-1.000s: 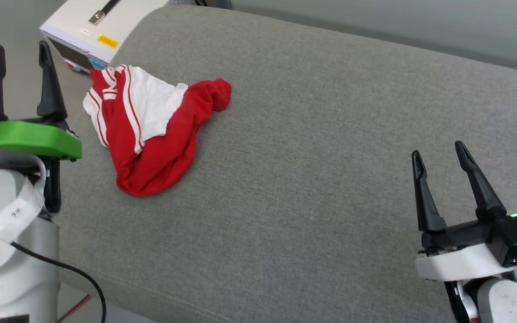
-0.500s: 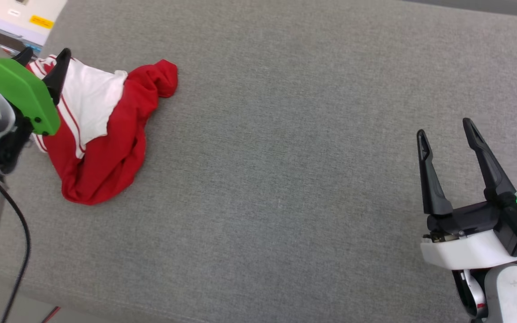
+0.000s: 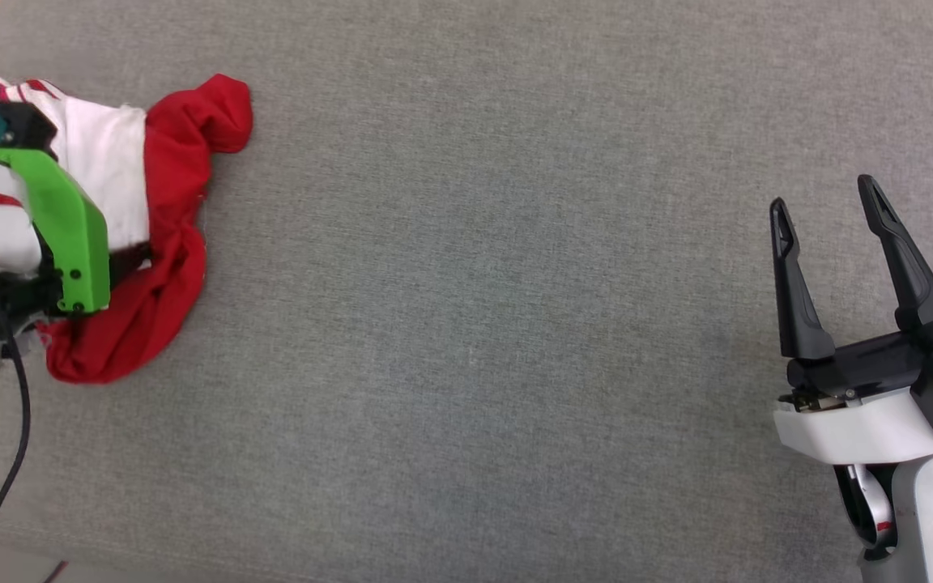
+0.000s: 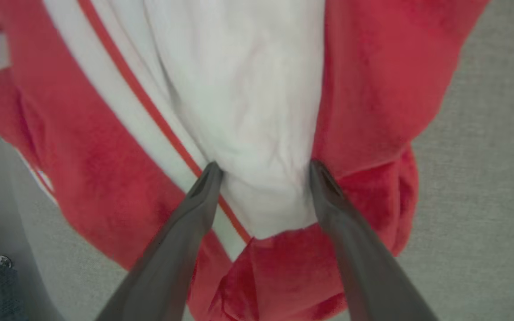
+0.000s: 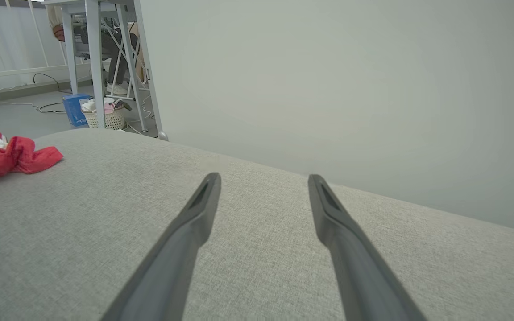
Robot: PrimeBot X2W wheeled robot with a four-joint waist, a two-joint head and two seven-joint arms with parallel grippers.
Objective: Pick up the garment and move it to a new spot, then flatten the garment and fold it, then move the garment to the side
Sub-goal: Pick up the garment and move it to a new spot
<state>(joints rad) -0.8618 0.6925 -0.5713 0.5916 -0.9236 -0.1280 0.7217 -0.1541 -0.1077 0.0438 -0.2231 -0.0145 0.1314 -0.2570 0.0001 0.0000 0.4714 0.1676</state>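
Grey cushion point(image 3: 475, 324), garment point(image 3: 167, 267) bunched up: left gripper point(image 4: 263, 164) is right on it, spread around the white fold; right gripper point(image 3: 823, 191), also spread, sits well away.

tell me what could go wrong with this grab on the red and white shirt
1. The open left gripper straddles only a white fold of the crumpled garment; closing there may pinch a thin layer that slips out.
2. The garment lies near the left end of the grey cushion, so a sideways drag could push it off.
3. The right gripper is open far to the right, too distant to catch a drop.
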